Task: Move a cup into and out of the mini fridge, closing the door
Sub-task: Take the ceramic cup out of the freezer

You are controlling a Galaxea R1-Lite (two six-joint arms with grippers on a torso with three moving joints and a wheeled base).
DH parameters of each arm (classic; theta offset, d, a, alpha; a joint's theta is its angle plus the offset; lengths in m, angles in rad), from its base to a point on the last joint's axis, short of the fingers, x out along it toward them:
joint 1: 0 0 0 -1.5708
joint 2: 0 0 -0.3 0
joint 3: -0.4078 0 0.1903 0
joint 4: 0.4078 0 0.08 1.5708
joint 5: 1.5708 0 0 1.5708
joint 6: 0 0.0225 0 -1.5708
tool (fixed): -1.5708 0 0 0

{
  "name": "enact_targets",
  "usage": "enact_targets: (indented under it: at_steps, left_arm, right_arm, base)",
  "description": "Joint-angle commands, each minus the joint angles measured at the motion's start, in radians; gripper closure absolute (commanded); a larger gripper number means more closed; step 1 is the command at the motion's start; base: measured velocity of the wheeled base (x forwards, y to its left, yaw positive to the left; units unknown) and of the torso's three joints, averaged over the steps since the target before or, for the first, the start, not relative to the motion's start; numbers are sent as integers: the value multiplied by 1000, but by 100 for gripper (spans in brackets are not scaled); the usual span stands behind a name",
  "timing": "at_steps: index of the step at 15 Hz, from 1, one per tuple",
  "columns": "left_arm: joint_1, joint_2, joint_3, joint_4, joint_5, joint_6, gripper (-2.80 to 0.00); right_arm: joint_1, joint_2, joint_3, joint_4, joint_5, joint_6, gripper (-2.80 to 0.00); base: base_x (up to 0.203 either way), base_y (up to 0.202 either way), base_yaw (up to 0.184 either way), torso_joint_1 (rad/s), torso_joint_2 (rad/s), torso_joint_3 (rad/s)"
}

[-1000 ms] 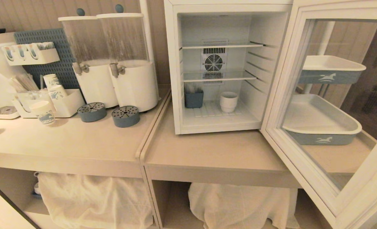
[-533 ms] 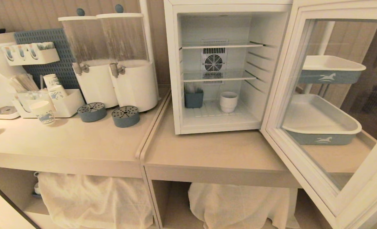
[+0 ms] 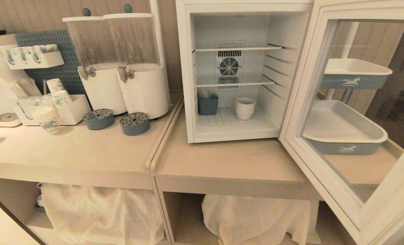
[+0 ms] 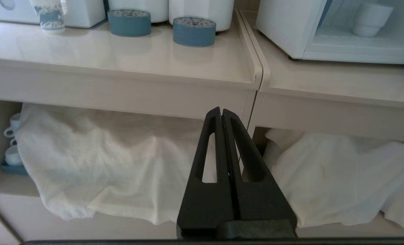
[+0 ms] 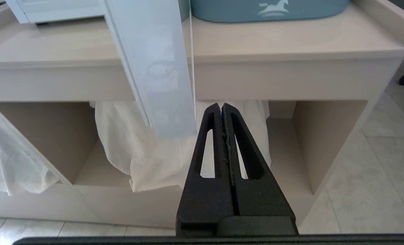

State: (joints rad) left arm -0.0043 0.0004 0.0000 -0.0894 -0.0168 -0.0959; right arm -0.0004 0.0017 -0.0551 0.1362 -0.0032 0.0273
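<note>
Head view shows the cup standing upright on the floor of the mini fridge, right of a small blue container and under the two glass shelves. The door is swung wide open toward the robot's right, its glass pane slanting out over the counter. Neither arm appears here.

Each wrist view shows its own arm low in front of the counter. The left gripper has its fingers pressed together on nothing — so does the right gripper, which hangs just below the door's lower edge.

Risks, as I judge them: a reach into the fridge has little headroom under the lower shelf, so a gripper coming in high could strike the glass or tip the cup against the blue container. The right arm, if it rises straight up, may knock the door frame.

The cup's long axis is vertical, mouth up, narrower base down. I cannot tell which way its handle points.
</note>
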Motion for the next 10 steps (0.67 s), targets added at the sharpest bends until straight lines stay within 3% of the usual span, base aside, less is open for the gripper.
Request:
enact_targets:
  at_steps: [1,7,10]
  left_arm:
    - [1,-5,40,-1,0,-2,0]
    - [1,-5,40,-13,-2,-10,0]
    - [1,-5,40,-32,-2,-1,0]
  right_arm:
    - [0,1,0,0,0,0,0]
    - [0,1,0,0,0,0,0]
    - [0,1,0,0,0,0,0]
  base:
    - [-152,0,0,2,20,1]
    - [-188,0,0,3,1,4]
    - [-33,0,0,1,-2,0]
